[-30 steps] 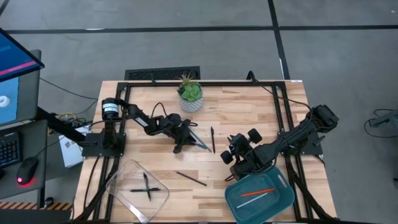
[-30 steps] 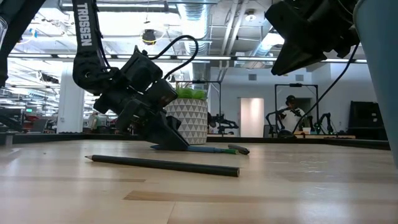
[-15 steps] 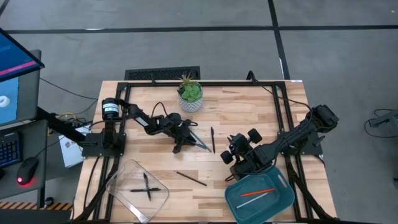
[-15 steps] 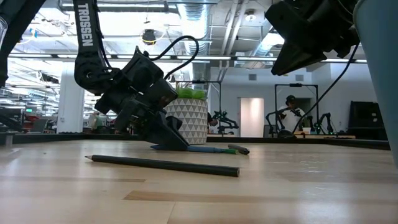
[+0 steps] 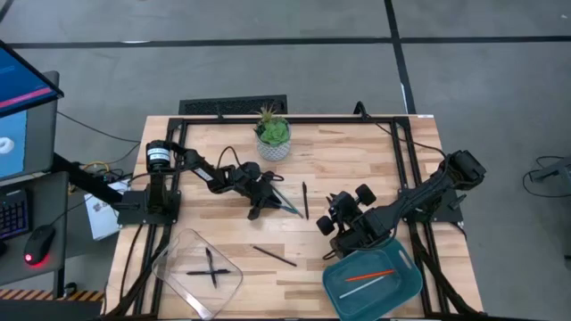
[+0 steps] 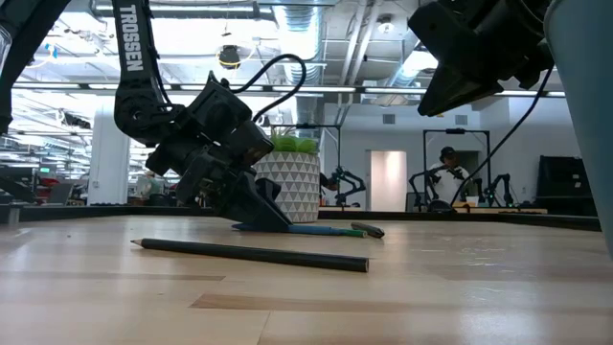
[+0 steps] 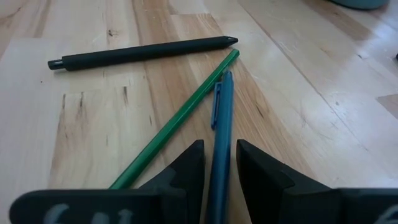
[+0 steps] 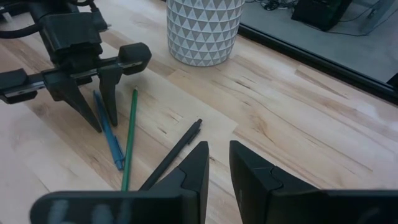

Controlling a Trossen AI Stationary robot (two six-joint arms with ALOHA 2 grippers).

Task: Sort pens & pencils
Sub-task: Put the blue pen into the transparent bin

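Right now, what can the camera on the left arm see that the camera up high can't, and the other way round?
Only the left wrist view shows the blue pen lying between the left gripper fingers, its clip visible, beside the green pencil.

Only the high view shows the potted plant, the clear tray with two crossed pens, the orange-red one in the teal bin, and the right gripper by that bin.

Both show the black pen on the wooden table.
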